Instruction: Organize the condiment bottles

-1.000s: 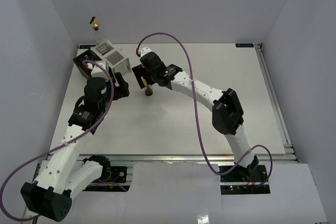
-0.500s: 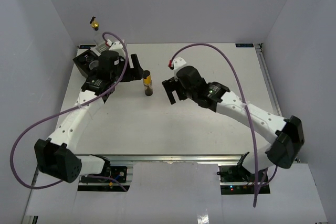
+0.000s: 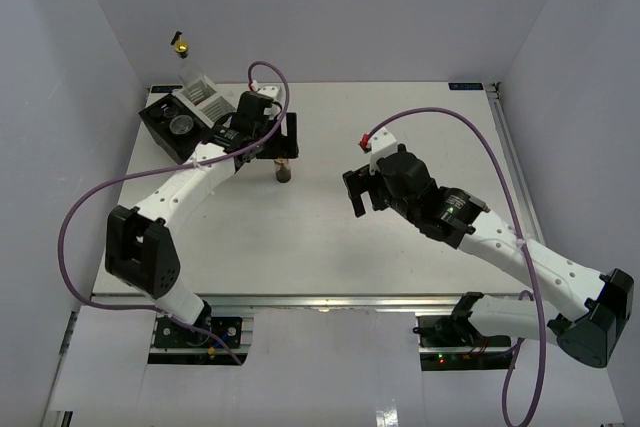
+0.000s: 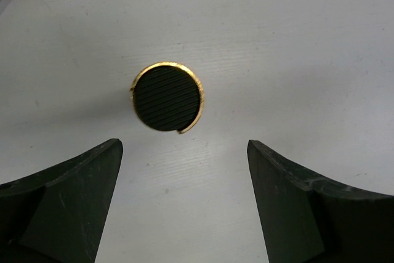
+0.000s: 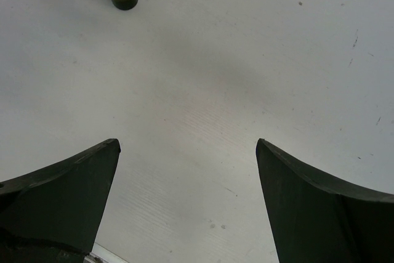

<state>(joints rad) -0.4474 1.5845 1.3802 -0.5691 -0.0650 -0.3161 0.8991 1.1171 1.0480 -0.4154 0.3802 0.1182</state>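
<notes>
**Slim black-capped bottle with dark brown contents (image 3: 283,169) stands upright on the white tabletop (image 3: 420,127), left of centre, just below the open left gripper (image 3: 275,144).**
In the left wrist view its ribbed black cap (image 4: 167,97) lies just beyond the spread fingertips (image 4: 114,147), not between them and untouched. The right gripper (image 3: 358,192) hangs well apart to the right, jaws wide and empty. At the far-left corner a black rack box (image 3: 158,135) holds a round-topped jar (image 3: 181,125), beside a white slotted rack box (image 3: 210,99). A tall clear bottle with gold pourer (image 3: 181,47) rises at the far end.
</notes>
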